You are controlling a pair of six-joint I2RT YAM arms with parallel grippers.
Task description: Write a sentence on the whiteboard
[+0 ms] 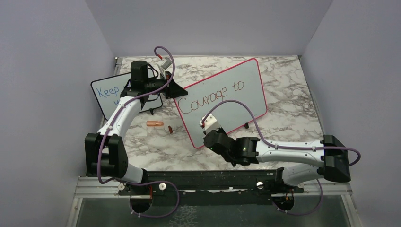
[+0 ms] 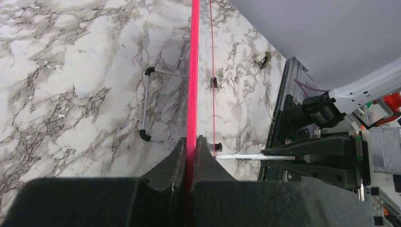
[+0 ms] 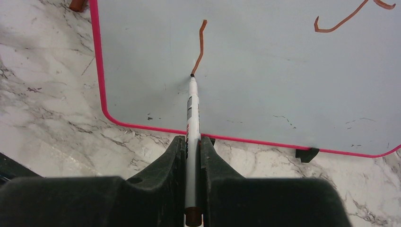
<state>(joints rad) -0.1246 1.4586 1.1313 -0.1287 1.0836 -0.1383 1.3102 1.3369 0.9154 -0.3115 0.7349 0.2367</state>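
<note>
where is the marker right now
In the right wrist view, the marker is clamped in the right gripper, its tip touching the whiteboard near its lower-left corner, at the end of a brown stroke.

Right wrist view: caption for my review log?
Right gripper clamps a marker, its tip on the whiteboard at the end of a red-brown stroke.

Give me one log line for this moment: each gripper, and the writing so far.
left gripper: clamps whiteboard edge | right gripper: holds marker, tip on whiteboard | sentence: "Courage to" plus one stroke
</note>
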